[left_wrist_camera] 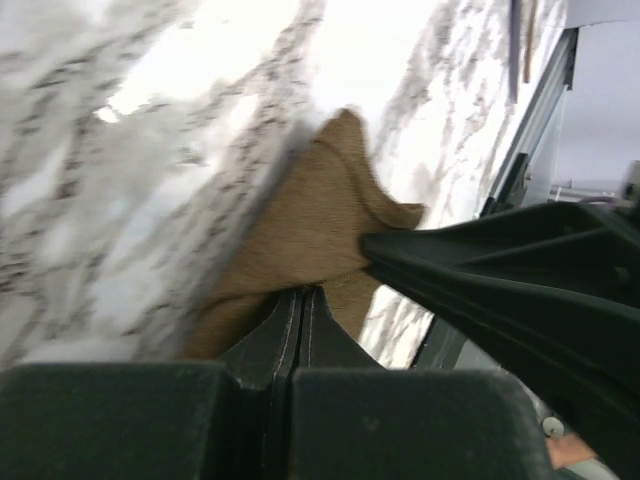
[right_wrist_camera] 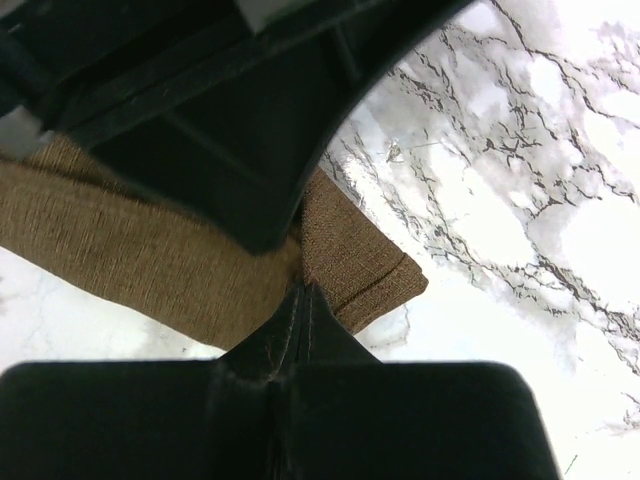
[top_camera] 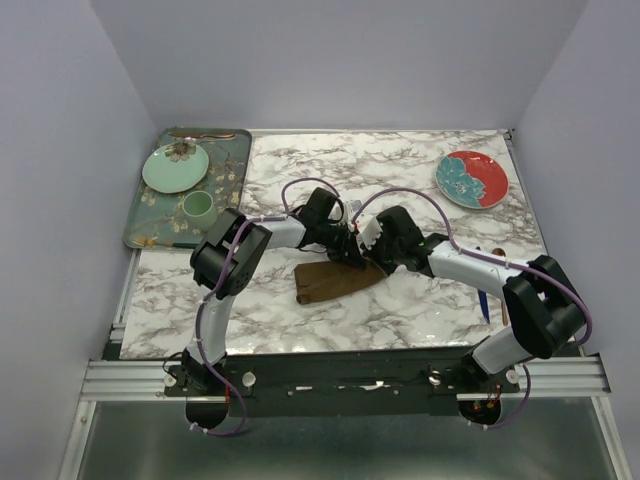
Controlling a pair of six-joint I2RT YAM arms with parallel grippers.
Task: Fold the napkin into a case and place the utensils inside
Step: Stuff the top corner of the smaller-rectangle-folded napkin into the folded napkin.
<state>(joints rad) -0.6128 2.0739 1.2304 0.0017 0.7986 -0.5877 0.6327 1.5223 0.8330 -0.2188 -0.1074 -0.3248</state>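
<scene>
Marble table (top_camera: 300,165): left jaws and right jaws pinch the napkin (top_camera: 325,283) (partly folded).

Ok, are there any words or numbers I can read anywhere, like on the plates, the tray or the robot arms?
No readable text anywhere in these views.
The red and teal plate, the pale green plate and the dark green tray carry only flower patterns, no letters.
The brown napkin is plain.
The left arm and the right arm show no label large enough to read.
</scene>
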